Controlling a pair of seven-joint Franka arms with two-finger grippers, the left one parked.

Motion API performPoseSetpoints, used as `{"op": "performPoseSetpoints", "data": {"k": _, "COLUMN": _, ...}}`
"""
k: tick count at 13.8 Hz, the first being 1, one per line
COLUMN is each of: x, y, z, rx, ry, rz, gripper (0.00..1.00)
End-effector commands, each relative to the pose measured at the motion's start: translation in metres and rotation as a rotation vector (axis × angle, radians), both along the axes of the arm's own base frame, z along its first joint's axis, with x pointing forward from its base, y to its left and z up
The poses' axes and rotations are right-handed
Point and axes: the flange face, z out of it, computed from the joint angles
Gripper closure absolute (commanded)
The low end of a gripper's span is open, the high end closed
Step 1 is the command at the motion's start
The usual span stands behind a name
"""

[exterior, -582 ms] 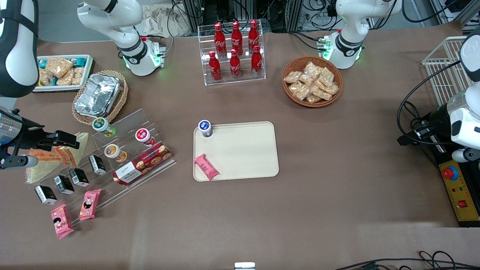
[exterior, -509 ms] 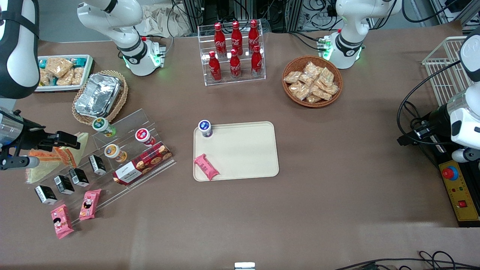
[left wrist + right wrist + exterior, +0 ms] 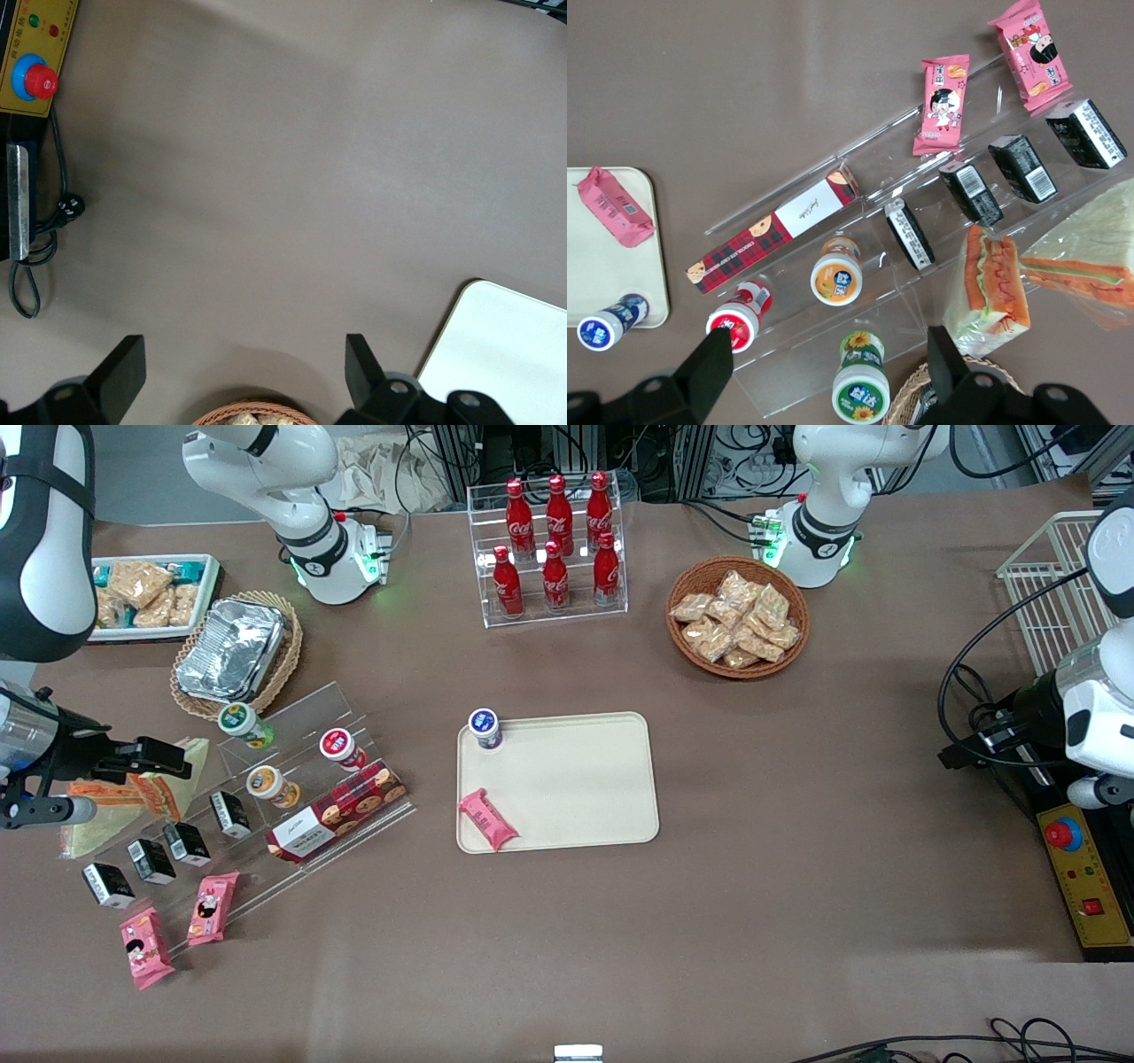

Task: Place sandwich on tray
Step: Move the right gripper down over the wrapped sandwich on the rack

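My gripper (image 3: 164, 755) hangs above the table at my end, over the clear acrylic stepped display rack (image 3: 292, 779), with jaws spread wide and nothing between them; in the wrist view both black fingers (image 3: 709, 359) stand well apart with only rack and cups below.

The triangular plastic-wrapped sandwich with pale bread and orange-green filling (image 3: 168, 784) sits on that rack, at the rack's end toward my edge of the table, a second similar wedge (image 3: 93, 815) touching it. In the wrist view the sandwich (image 3: 992, 288) lies off to one side of my fingers, not between them, its filling edge running roughly along my finger-to-finger line. So I judge I must shift sideways over it and probably turn before descending.

The large cream-beige rectangular tray (image 3: 576, 779) lies well apart from the rack, toward the table's middle, already carrying a pink snack bar (image 3: 486, 819) and a small blue-lidded cup (image 3: 484, 728).
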Motion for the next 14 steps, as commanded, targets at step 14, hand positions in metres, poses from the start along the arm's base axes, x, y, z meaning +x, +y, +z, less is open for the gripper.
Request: {"op": "performPoseSetpoints", "data": {"k": 14, "x": -0.012, "y": -0.175, "z": -0.049, "rx": -0.105, "ry": 0.053, "rz": -0.707, "gripper": 0.02}}
